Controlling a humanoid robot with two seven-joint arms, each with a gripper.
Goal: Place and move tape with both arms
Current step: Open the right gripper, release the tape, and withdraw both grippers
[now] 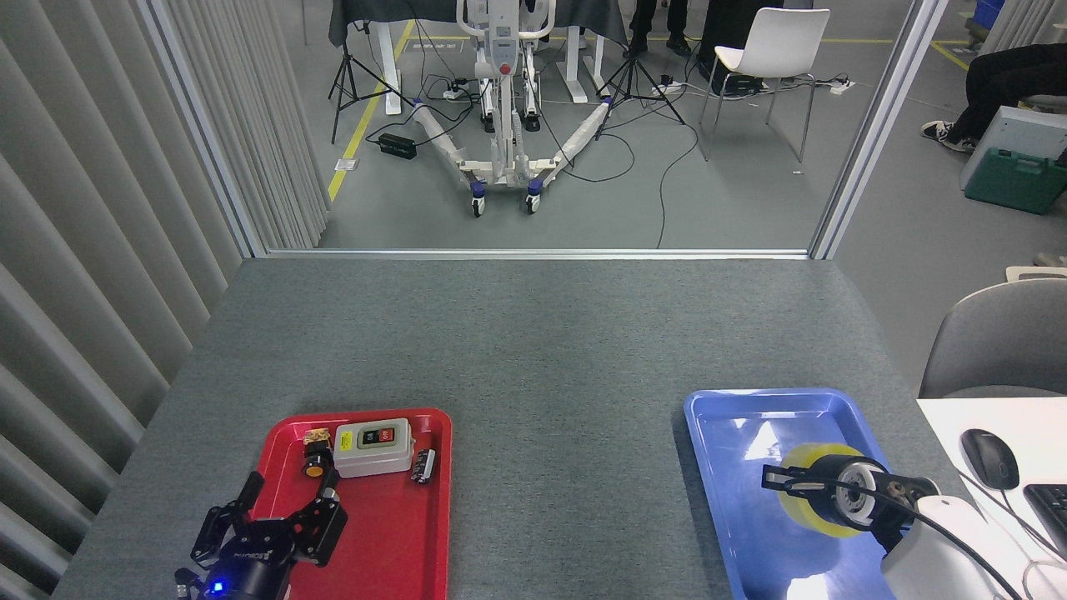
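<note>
The tape point(802, 458), a translucent yellow roll, hangs low over the blue tray point(744, 442) at the right, toward its far half. My right gripper point(813, 490) is shut on the tape, seen end-on, with one black finger point(779, 479) crossing the roll's left side; its wrist hides the core. Whether the roll touches the tray floor I cannot tell. At the bottom left, my left gripper point(288, 497) stands open over the near left part of the red tray point(400, 533), holding nothing, just in front of the parts lying there.
The red tray holds a grey switch box point(373, 447), a black push button with an orange cap point(314, 463) and a small metal part point(423, 466). A white desk with a mouse point(989, 458) and keyboard point(1052, 510) adjoins the right; a grey chair point(996, 337) stands behind it.
</note>
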